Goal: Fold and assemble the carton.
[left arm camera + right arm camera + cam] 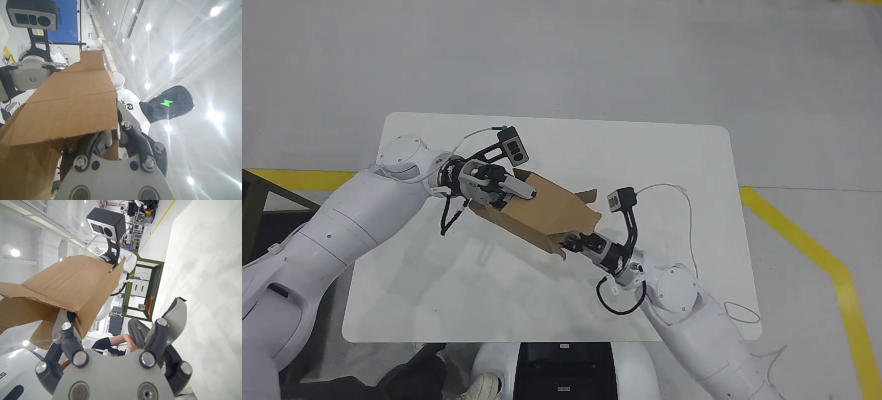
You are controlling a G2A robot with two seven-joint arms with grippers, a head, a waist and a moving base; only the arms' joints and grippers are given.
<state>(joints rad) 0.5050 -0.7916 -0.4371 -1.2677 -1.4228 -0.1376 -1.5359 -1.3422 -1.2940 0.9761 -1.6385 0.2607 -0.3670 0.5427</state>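
White tabletop (pixel 682 150) lay under both arms in the top view. The carton (pixel 542 210) sat over it, stretched between the left gripper (pixel 500 187) at one end and the right gripper (pixel 577 241) at the other. It was plain brown corrugated board, half opened into a sleeve, with its end flaps loose and unfolded.

From the left wrist, the carton (pixel 71 106) rose directly ahead of the left gripper (pixel 113 141), whose jaws looked nearly closed, pinching one wall panel.

From the right wrist, the right gripper (pixel 121 313) stood wide open and held nothing. One finger was tucked inside the carton's (pixel 71 283) open end under a flap, and the other finger (pixel 175 313) was well apart from the board.

Such board would probably handle light and stiff across its panels but hinge freely at the scored creases (the flaps most of all). A hold on a wall near a corner crease therefore seemed safer than one on a loose flap, which would likely swing or crush.
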